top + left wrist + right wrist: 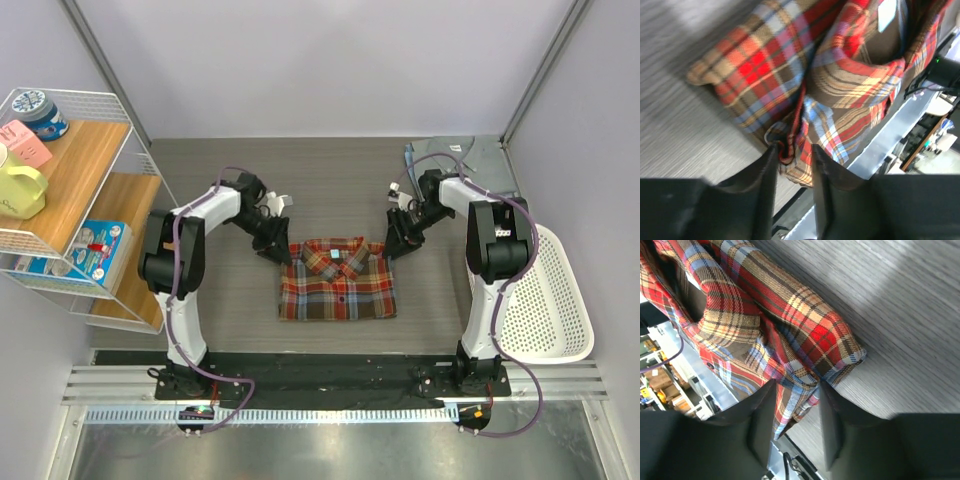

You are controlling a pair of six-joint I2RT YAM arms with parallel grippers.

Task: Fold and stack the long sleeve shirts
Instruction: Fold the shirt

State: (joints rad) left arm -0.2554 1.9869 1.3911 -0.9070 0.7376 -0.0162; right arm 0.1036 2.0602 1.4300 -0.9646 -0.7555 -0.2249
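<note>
Folded plaid shirt (337, 280) lies on the desk (220, 300), centred. My left hand (793, 150) and right hand (797, 387) are each closing on a collar-end corner; shallow grips could slip, undoing the fold.

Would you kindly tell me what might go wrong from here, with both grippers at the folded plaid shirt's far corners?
The left gripper is closing on only a bunched edge of the plaid shirt; it may slip free or lift just the top layers, undoing the fold. The right gripper is closing on the opposite corner likewise; uneven pulls could skew the shirt.
</note>
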